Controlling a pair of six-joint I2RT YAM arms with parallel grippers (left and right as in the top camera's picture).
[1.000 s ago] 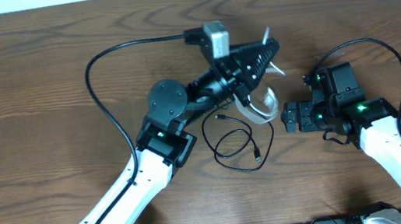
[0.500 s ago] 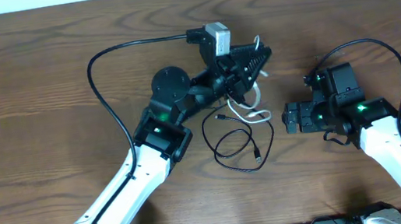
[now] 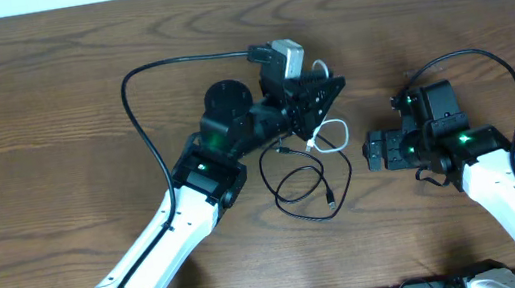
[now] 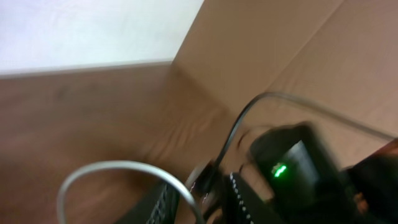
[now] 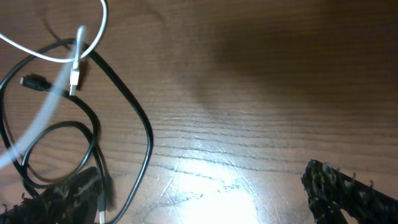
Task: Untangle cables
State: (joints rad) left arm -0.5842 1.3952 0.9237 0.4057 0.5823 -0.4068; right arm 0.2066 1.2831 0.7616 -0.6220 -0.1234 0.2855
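Take the black cable [image 5: 150, 140] as the mark. Lies flat on the table [image 3: 51, 112] in loose, overlapping loops, with one small plug end showing at its lower side. Crossed at its upper edge by the white cable [image 4: 115, 165], arching up off the wood toward the left gripper [image 3: 321, 95] just above the black cable. Probably being lowered and let go there, so that the white loop drops onto the black cable at the overlap. Not yet parted, to judge by the right wrist view, with white strand and white plug lying over black.

Cannot tell how the left jaws stand. Too blurred in the wrist view, and masked from overhead by the gripper's own body. Equally hard to say whether the white cable is pinched or merely draped across the fingers.

Just right of the black cable, apart from it, sits the right gripper [image 3: 368, 152]. Spread wide, holding nothing, low over bare wood. Seems parked there as the second hand, ready to pin or take the black cable once the white one is let go.

No brand, label or writing legible anywhere. Only small green lights [image 3: 460, 141] on both arms, to either side of the black cable.
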